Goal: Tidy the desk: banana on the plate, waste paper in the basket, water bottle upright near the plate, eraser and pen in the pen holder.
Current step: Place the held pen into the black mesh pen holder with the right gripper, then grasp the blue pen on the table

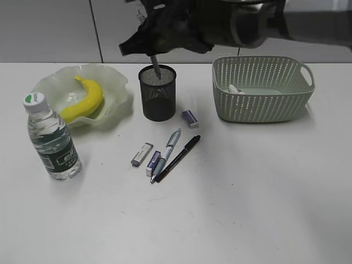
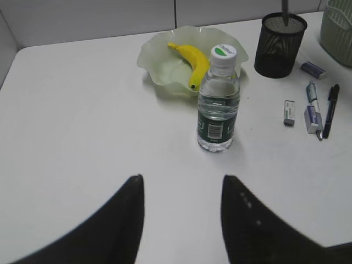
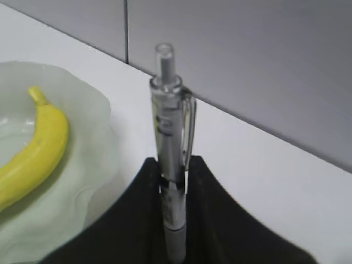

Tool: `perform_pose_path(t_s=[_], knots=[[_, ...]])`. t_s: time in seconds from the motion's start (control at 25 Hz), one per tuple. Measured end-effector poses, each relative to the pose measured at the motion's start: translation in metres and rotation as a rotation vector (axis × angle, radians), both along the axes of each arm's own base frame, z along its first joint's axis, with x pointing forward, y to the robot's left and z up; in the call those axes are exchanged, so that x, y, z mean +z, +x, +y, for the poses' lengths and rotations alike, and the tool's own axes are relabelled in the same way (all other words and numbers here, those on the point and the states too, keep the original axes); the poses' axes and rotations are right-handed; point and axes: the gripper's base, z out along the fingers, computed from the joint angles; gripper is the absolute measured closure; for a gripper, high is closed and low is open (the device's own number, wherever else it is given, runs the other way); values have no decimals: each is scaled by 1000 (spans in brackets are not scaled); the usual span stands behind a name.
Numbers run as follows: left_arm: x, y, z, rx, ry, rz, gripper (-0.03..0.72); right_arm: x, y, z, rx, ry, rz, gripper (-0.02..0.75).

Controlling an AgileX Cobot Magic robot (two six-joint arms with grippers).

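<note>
My right gripper point(image 3: 173, 162) is shut on a clear-and-silver pen point(image 3: 171, 137), which it holds upright above the black mesh pen holder point(image 1: 158, 96); the pen's lower end point(image 1: 155, 65) dips into the cup. The banana point(image 1: 85, 99) lies on the pale-green plate point(image 1: 115, 82). In front of the plate the water bottle point(image 1: 52, 140) stands upright. The waste paper point(image 1: 234, 88) sits inside the basket point(image 1: 258, 102). Three erasers point(image 1: 190, 117) point(image 1: 142, 154) point(image 1: 153, 163) and two pens point(image 1: 169, 148) point(image 1: 184, 153) lie on the desk. My left gripper point(image 2: 181, 179) hangs open over bare desk, short of the bottle point(image 2: 218, 104).
A grey wall panel runs along the desk's far edge behind the plate and the basket. The loose pens and erasers lie close together just in front of the pen holder. The left arm does not show in the exterior view.
</note>
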Motion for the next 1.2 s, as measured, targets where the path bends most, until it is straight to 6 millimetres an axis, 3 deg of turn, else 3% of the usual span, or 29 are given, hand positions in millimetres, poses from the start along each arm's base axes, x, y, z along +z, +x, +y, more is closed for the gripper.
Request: perform_pose_path(t_s=[0.24, 0.4, 0.64, 0.72, 0.84, 0.96, 1.2], knots=[[0, 0, 0, 0, 0, 0, 346, -29, 11, -4, -4, -15, 26, 612], [0, 0, 0, 0, 0, 0, 346, -35, 18, -13, -34, -8, 40, 590], [0, 0, 0, 0, 0, 0, 346, -34, 19, -13, -30, 4, 38, 286], [0, 0, 0, 0, 0, 0, 346, -32, 19, -15, -46, 12, 49, 239], [0, 0, 0, 0, 0, 0, 346, -14, 15, -23, -123, -1, 81, 218], [0, 0, 0, 0, 0, 0, 346, 24, 4, -36, -174, -33, 100, 218], [0, 0, 0, 0, 0, 0, 346, 100, -41, -71, -169, -215, 224, 301]])
